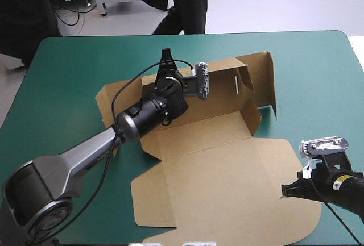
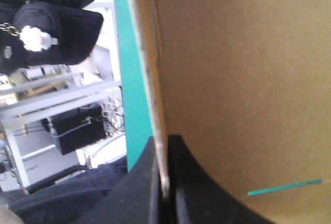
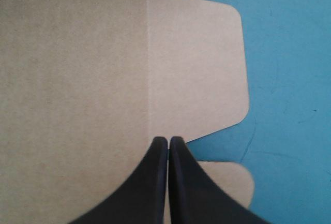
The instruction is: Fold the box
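Bright, even light comes down from overhead onto my table. The box (image 1: 227, 183) is evenly lit, the inner faces of its raised walls a shade darker, on the teal-green cover (image 1: 68, 75). Past my left gripper (image 2: 165, 146), the background's pale parts wash out white.

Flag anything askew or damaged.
No damage shows. The box lies skewed to the table's edges, its far right flaps standing while the near panels lie flat; the left gripper is shut on its far edge.

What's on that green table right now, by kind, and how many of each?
Brown box: 1
Black grippers: 2 (left gripper, right gripper)
Teal-green table: 1
Total: 4
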Robot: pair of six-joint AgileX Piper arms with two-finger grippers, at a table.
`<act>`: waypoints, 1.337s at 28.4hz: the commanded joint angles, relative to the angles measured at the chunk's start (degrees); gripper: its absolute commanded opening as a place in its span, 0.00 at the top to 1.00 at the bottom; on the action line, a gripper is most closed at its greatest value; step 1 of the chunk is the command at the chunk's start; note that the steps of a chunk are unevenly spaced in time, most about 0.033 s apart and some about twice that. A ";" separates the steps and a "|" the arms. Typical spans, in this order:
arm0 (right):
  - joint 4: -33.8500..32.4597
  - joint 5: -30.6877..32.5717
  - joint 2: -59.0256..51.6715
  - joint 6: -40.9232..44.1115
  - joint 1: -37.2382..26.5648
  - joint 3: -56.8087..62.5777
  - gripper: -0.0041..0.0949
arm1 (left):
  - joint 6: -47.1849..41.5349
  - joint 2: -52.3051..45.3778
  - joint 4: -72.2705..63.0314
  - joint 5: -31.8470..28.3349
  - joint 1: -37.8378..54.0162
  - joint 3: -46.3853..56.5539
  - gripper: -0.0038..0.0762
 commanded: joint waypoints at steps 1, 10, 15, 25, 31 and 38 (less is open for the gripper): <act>0.43 -2.45 0.13 -0.13 -0.37 -1.35 0.96 | -7.08 -7.00 11.63 -6.46 -2.97 5.95 0.99; 0.20 -3.03 0.13 0.81 -0.37 -1.35 0.96 | -37.67 -14.59 38.91 -4.48 -9.85 26.98 0.99; 0.08 -4.37 0.13 1.44 -0.37 -1.35 0.96 | -39.22 -14.55 38.99 -1.11 -13.93 29.07 0.99; -1.61 -5.85 0.13 1.15 -0.37 -1.35 0.95 | -43.05 -14.55 38.50 -1.00 -16.18 29.35 0.99; -2.48 -6.15 0.13 1.15 -0.37 -1.35 0.68 | -42.64 -14.46 38.73 -1.21 -16.18 29.35 0.99; -2.48 -8.02 0.21 1.58 -0.37 -2.17 0.27 | -43.33 -12.66 40.28 -1.34 -16.18 29.35 0.99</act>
